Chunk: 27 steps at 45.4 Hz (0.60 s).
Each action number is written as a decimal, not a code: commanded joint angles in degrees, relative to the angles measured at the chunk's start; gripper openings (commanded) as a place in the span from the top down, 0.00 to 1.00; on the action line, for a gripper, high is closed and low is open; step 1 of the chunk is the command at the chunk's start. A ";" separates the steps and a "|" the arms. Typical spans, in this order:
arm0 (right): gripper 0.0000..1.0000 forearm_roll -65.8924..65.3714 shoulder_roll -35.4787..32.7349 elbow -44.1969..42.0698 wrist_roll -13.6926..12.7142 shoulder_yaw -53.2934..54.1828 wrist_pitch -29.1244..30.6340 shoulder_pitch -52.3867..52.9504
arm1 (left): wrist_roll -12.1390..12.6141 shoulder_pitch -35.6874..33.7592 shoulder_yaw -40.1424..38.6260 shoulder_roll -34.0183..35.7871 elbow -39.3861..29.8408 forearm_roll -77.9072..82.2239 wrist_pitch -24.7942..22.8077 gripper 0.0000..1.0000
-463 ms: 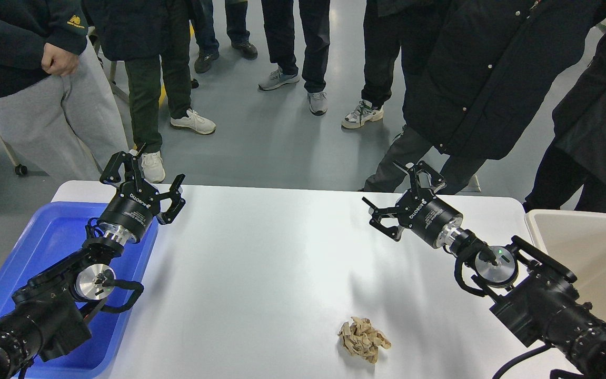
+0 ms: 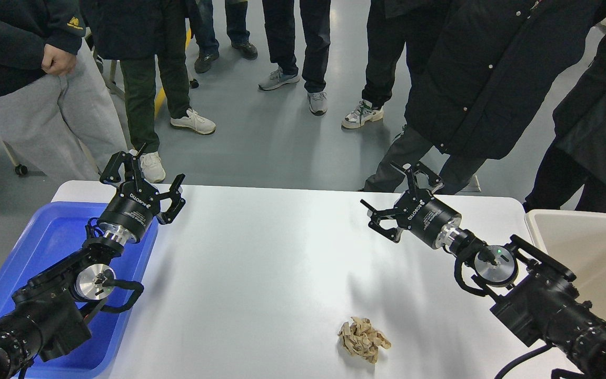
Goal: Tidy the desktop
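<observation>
The desktop (image 2: 260,263) is a wide white tabletop with rounded corners. A crumpled ball of brown paper (image 2: 363,339) lies on it near the front, right of centre. My left gripper (image 2: 143,170) is open and empty, raised over the far left edge of the desktop beside the blue tray. My right gripper (image 2: 396,196) is open and empty, raised over the far right part of the desktop, well behind the paper ball.
A blue plastic tray (image 2: 50,237) sits at the left under my left arm. A beige bin (image 2: 592,252) stands at the right edge. Several people stand close around the far side of the table.
</observation>
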 commanded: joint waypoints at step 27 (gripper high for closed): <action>0.00 -18.73 -26.26 23.82 -0.69 -7.56 -4.40 8.11 | 0.00 0.00 0.02 -0.04 0.00 0.00 0.00 0.00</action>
